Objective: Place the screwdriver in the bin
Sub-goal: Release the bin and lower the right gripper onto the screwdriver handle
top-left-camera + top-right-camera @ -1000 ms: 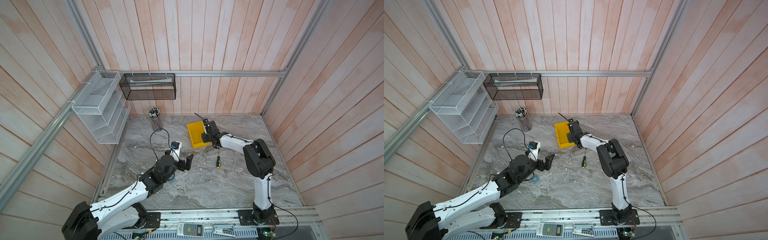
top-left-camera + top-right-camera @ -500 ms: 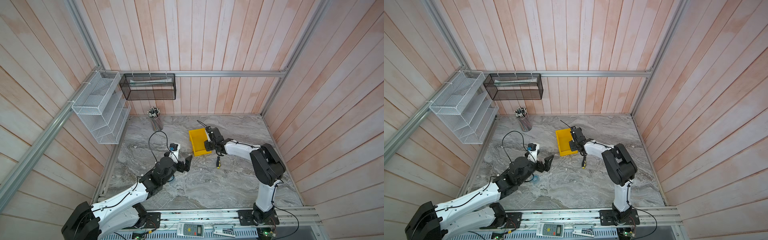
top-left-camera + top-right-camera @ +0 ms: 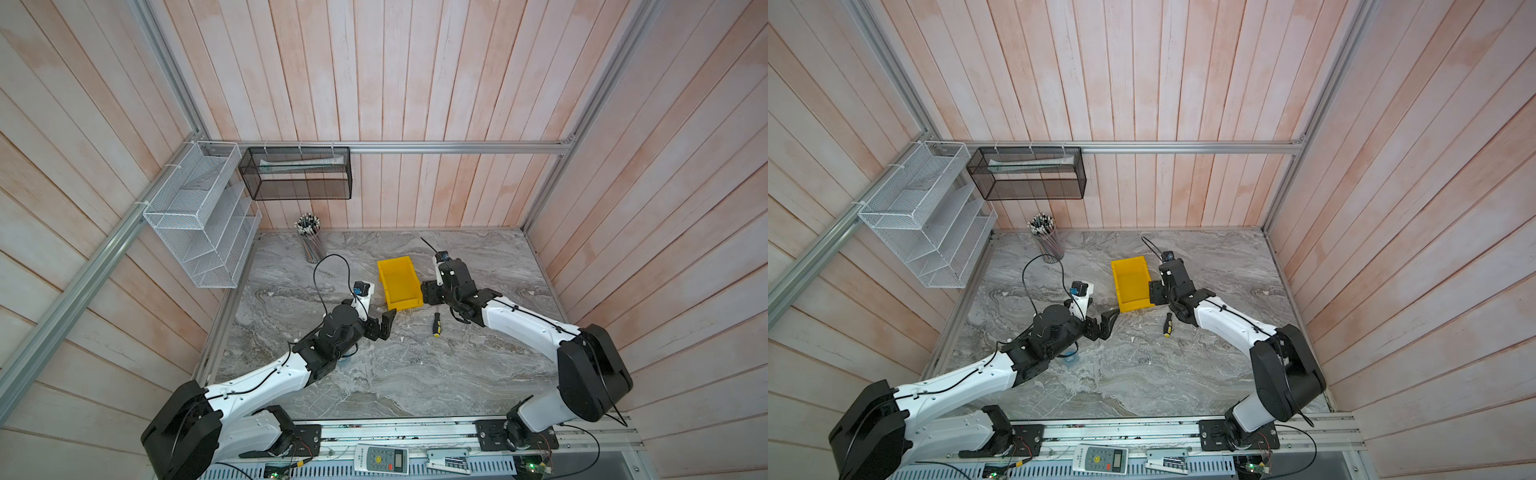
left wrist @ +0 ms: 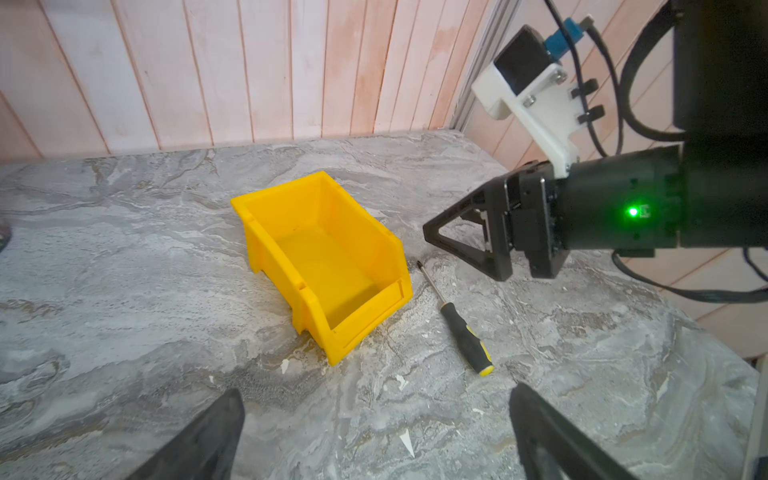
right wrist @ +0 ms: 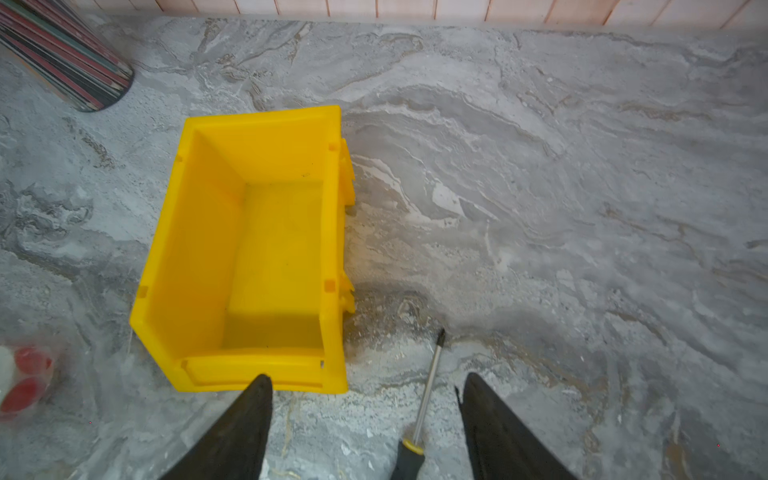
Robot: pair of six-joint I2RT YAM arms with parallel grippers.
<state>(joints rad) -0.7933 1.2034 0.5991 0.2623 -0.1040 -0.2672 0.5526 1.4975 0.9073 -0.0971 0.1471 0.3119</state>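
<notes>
The screwdriver (image 3: pixel 435 324) (image 3: pixel 1168 325) lies flat on the marble table just right of the bin's front corner, its yellow butt toward the front. The yellow bin (image 3: pixel 399 282) (image 3: pixel 1133 284) (image 4: pixel 266 249) (image 5: pixel 195 249) stands upright with nothing in it. My right gripper (image 3: pixel 432 297) (image 5: pixel 365 380) hangs open just above the table. The screwdriver's shaft (image 5: pixel 428 382) lies below its fingers, untouched. My left gripper (image 3: pixel 384 326) (image 4: pixel 376 395) is open with nothing in it, low over the table in front of the bin's front left corner. The screwdriver (image 4: pixel 461 328) lies ahead of it.
A cup of pencils (image 3: pixel 309 241) stands at the back left. A white wire rack (image 3: pixel 199 216) and a black mesh basket (image 3: pixel 297 174) hang on the walls. A small blue thing (image 3: pixel 1069 357) lies under the left arm. A remote (image 3: pixel 380 457) rests on the front rail.
My right gripper has let go of the bin and moved off to its right. The bin sits a little nearer the front than a second ago.
</notes>
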